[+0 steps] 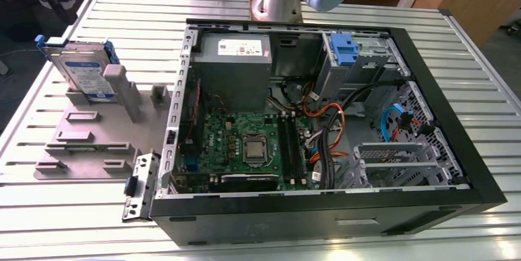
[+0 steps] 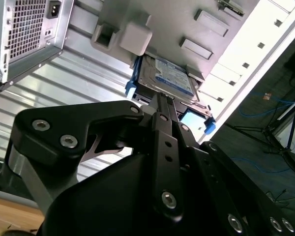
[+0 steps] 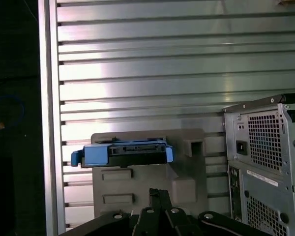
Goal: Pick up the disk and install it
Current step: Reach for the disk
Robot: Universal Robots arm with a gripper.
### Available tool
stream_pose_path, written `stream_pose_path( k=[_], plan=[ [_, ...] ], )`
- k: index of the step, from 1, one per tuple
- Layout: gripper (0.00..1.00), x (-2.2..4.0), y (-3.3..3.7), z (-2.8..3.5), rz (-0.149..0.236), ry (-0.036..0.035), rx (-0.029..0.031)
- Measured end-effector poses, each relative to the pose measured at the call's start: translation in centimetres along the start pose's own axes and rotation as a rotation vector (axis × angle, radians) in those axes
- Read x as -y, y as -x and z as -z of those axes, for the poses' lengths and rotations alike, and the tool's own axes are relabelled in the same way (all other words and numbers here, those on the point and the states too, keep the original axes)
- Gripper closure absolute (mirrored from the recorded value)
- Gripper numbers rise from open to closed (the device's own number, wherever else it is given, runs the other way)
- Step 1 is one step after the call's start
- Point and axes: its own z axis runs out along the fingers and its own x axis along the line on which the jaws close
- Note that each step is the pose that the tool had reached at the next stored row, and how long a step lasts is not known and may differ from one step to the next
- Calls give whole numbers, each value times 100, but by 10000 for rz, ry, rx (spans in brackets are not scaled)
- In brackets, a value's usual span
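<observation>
One disk (image 1: 82,73) is standing on edge in the grey holder (image 1: 89,133), ahead of the gripper (image 3: 159,192) and apart from it. The jaws are looking closed and are holding nothing. The disk is probably feeling stiff, rather heavy and shock-sensitive, so I am judging the sides of its blue frame (image 3: 96,155) the safest place to grip.

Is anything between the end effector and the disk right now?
Nothing visible. In the first wrist view the disk stands on edge in the grey holder, and only bare holder surface lies between it and the end effector.
</observation>
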Motion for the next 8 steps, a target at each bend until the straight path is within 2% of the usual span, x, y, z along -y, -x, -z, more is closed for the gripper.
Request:
stream_pose_path(
  k=[4, 8],
  plan=[
    [89, -19, -80, -71, -1, 0, 0],
    [89, -60, -111, -147, -1, 2, 1]
  ],
)
